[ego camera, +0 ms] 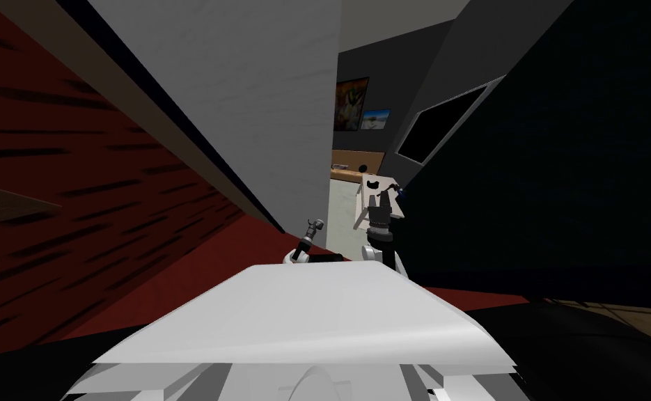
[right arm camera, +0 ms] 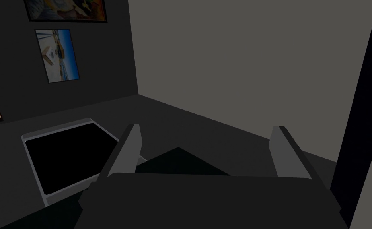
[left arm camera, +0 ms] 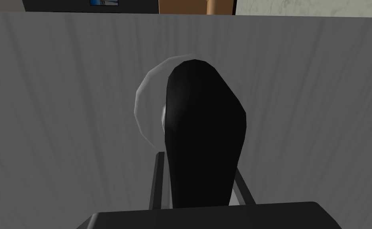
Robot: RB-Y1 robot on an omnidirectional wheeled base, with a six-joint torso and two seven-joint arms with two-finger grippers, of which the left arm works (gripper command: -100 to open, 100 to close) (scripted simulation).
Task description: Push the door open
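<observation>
Door (ego camera: 261,90) was the largest thing in front of you: a pale grey panel just far of your arms. Its free edge was on the right, and a narrow gap (ego camera: 343,209) separated it from the dark wall (ego camera: 526,174) beyond, so it looked ajar rather than fully open.

On the panel's near face sat the black lever handle (left arm camera: 205,131) on its pale round rosette (left arm camera: 147,107). Your left tool (left arm camera: 199,163) was the nearer one and faced the panel squarely. The lever's long axis ran straight away from the tool toward the rosette. The blades were drawn in from full spread and lay against the lever's two sides, so you had hold of it.

Your right tool (right arm camera: 207,128) hung further right, in the gap past the door's edge, with its blades wide apart and nothing between them.

Since the panel lay directly far of the left tool, the push probably had to go that way, swinging the free edge away from you.
</observation>
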